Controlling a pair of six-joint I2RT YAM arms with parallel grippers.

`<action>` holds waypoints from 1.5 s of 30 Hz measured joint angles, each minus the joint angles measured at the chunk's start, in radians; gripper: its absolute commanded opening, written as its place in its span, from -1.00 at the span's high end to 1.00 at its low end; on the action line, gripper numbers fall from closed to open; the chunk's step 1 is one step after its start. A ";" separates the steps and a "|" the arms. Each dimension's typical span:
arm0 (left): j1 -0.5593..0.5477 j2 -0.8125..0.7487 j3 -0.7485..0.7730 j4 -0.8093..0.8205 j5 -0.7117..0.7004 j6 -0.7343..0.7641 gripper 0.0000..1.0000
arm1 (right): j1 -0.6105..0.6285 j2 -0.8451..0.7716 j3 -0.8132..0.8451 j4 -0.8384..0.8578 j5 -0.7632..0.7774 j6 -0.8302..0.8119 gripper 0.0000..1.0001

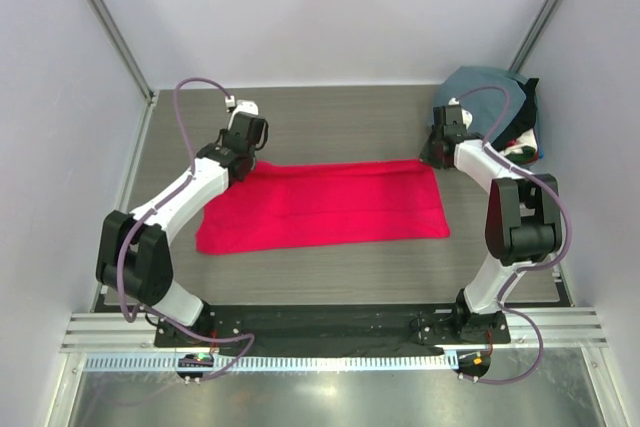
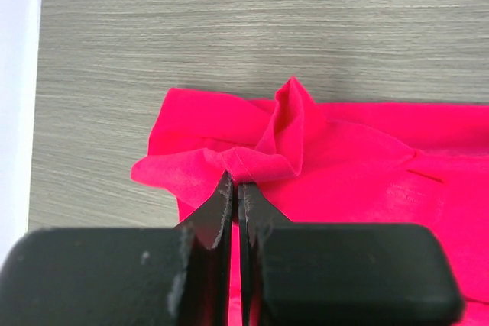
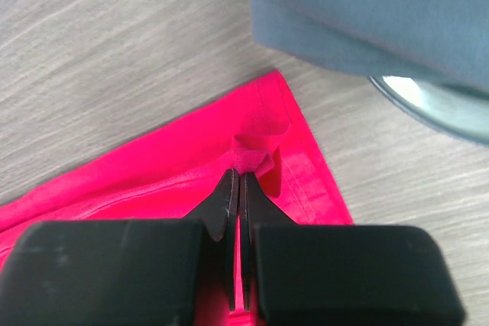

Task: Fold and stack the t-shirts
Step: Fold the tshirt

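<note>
Left gripper (image 2: 235,188) and right gripper (image 3: 235,182) jaws each clamp a far corner of the red shirt (image 1: 330,205) on the table (image 1: 330,122); a grey-blue shirt (image 1: 480,92) lies heaped far right.

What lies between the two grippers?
The red t-shirt fills that stretch, lying flat; the left gripper and right gripper each pinch a far corner. The top view shows it.

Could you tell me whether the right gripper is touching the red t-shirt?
Touching. In the right wrist view, the right gripper is shut on a pinched-up fold of the red t-shirt near its corner.
</note>
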 measured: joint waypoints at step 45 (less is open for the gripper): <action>-0.185 -0.142 -0.286 -0.108 -0.232 -0.163 0.96 | 0.018 -0.321 -0.536 0.352 0.108 0.173 -0.04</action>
